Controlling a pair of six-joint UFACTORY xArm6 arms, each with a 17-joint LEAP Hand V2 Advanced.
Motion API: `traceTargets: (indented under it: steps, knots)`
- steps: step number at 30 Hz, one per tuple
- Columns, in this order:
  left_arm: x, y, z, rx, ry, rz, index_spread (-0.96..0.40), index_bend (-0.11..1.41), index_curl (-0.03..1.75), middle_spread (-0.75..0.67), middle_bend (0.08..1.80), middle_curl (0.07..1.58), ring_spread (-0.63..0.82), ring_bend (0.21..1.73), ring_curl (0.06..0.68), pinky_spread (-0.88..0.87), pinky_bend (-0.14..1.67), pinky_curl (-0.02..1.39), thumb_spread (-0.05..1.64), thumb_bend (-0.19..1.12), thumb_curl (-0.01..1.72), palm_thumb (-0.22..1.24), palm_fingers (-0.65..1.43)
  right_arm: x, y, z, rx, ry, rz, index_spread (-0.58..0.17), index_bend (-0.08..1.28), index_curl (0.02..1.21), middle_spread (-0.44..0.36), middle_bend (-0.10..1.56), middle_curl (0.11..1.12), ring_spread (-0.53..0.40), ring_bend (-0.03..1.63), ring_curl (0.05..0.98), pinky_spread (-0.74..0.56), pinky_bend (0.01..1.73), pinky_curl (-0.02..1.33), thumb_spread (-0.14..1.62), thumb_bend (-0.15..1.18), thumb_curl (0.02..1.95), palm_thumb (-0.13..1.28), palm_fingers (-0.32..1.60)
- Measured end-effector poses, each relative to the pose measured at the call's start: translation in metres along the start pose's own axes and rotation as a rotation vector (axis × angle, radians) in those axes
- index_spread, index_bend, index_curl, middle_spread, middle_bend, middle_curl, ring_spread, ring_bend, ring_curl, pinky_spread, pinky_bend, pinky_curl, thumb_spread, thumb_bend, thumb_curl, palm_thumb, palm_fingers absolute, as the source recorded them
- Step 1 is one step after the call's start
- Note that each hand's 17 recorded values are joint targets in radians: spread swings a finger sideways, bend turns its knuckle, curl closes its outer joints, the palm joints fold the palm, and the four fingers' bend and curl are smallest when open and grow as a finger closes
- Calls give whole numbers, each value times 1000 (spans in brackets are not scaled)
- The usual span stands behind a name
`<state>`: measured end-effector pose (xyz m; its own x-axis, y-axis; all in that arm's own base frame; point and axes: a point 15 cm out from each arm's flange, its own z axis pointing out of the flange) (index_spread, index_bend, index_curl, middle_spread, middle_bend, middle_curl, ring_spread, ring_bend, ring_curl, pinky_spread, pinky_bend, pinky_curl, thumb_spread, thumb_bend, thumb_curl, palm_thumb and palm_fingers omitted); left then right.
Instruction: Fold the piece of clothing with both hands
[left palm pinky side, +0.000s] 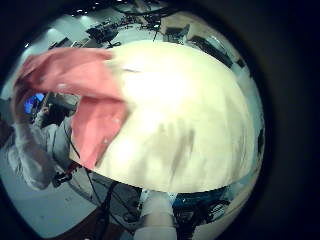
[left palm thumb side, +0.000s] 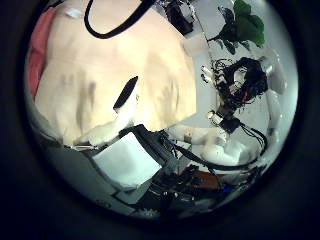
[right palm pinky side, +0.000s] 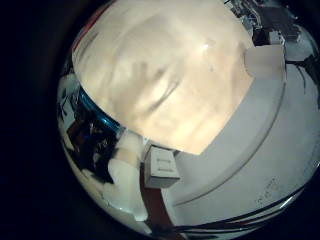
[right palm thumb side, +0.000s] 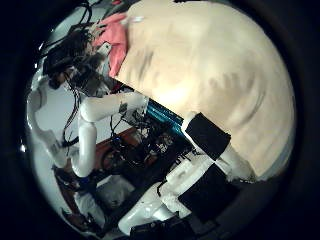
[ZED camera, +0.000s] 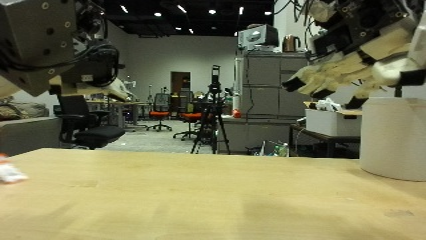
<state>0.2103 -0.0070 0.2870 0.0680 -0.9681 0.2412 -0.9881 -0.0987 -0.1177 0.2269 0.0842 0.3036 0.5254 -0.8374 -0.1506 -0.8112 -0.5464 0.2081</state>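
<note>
The desk (ZED camera: 213, 195) is seen as a broad, bare tan surface under both raised hands. A pink garment (left palm pinky side: 85, 95) lies at one desk edge, partly draped over it — only a sliver shows in the outside view. It is judged soft, light and limp; a hold at two corners or along a hem is advised. The left hand (ZED camera: 60, 50) and the right hand (ZED camera: 360, 50) are held aloft, fingers loosely extended — nothing is grasped.
</note>
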Motion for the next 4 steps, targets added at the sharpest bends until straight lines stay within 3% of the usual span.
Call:
traceTargets:
  steps: [4]
  knots:
    - [0,0,1,-2,1,0,-101,244,479,-35,191,342,219,444,143,240,184,205,967,-28,343,459,405,0,-1,3,-13,-5,6,-333,184,335,8,182,283,247,232,245,425,272,300,1264,-14,307,649,253]
